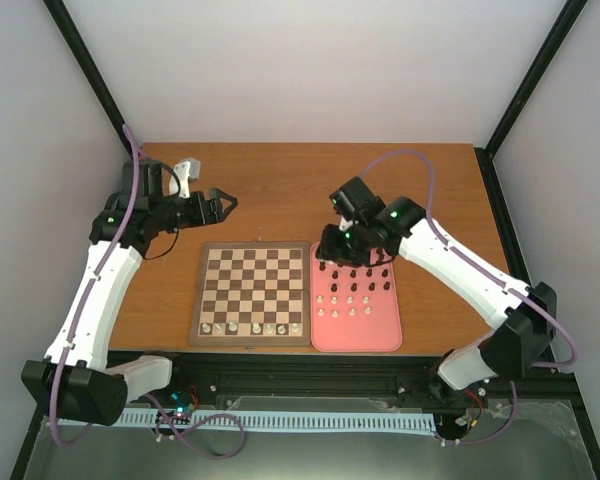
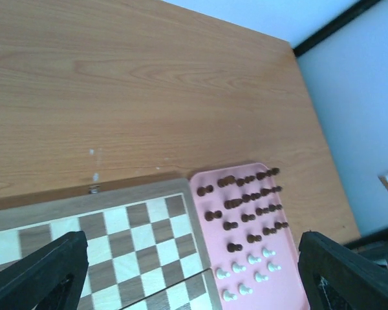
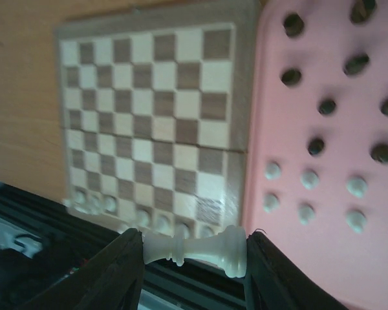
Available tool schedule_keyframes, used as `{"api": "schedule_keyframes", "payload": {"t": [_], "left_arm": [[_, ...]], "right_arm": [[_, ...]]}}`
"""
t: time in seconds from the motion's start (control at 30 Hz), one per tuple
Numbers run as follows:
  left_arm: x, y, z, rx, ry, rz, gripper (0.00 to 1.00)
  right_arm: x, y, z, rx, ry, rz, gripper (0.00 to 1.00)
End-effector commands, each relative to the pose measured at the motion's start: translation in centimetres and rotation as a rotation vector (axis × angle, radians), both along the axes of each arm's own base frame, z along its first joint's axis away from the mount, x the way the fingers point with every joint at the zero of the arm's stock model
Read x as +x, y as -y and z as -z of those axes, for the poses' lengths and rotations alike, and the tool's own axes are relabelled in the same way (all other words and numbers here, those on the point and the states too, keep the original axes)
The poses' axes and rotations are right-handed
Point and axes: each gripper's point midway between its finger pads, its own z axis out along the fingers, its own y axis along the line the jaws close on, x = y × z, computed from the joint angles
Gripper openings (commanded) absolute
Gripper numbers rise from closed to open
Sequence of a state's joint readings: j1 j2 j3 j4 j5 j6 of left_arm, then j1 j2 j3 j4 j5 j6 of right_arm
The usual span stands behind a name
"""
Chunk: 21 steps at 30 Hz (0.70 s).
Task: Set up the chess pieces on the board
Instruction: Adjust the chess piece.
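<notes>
Your right pincer (image 3: 194, 242) is clenched on a cream-white chess piece (image 3: 200, 248), which lies sideways between its fingers. It hangs over the far left corner of the pink tray (image 1: 385, 335), just beside the right rim of the board (image 1: 250, 285). The board lies mid-tabletop (image 1: 280, 190), toward the near edge, with the tray along its right side. Several white pieces (image 1: 252, 327) stand in a row along the board's near edge. On the tray, dark pieces (image 1: 355, 272) fill the far rows and cream-white pieces (image 1: 350, 300) the near rows. Your left pincer (image 1: 220, 206) is released, jaws spread wide, above the tabletop just past the board's far left corner.
</notes>
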State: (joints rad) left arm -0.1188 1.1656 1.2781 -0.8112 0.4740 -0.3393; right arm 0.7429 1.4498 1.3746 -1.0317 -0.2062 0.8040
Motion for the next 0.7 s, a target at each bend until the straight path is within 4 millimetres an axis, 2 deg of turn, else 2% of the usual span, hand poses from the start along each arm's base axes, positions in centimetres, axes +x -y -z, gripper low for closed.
{"api": "schedule_keyframes", "payload": {"t": [0.0, 0.2, 0.33, 0.47, 0.57, 0.67], "left_arm": [[-0.8, 2.6, -3.0, -0.109, 0.144, 0.152, 0.99], [-2.1, 3.9, -3.8, -0.167, 0.191, 0.243, 0.98], [-3.0, 5.0, -3.8, -0.16, 0.218, 0.319, 0.88], [-3.9, 6.4, -3.7, -0.172, 0.246, 0.388, 0.8], [-4.2, 6.8, -3.1, -0.171, 0.269, 0.4, 0.8], [-3.7, 6.6, -2.5, -0.169, 0.295, 0.371, 0.8]], "right_arm": [[3.5, -2.3, -3.1, 0.105, 0.048, 0.045, 0.41], [8.0, -5.3, -5.7, 0.202, 0.093, 0.064, 0.41], [10.5, -7.3, -6.9, 0.242, 0.106, 0.053, 0.41], [12.5, -9.2, -8.1, 0.278, 0.124, 0.039, 0.41], [13.7, -10.3, -9.1, 0.326, 0.129, 0.036, 0.41], [14.5, -11.3, -10.4, 0.381, 0.13, 0.036, 0.41]]}}
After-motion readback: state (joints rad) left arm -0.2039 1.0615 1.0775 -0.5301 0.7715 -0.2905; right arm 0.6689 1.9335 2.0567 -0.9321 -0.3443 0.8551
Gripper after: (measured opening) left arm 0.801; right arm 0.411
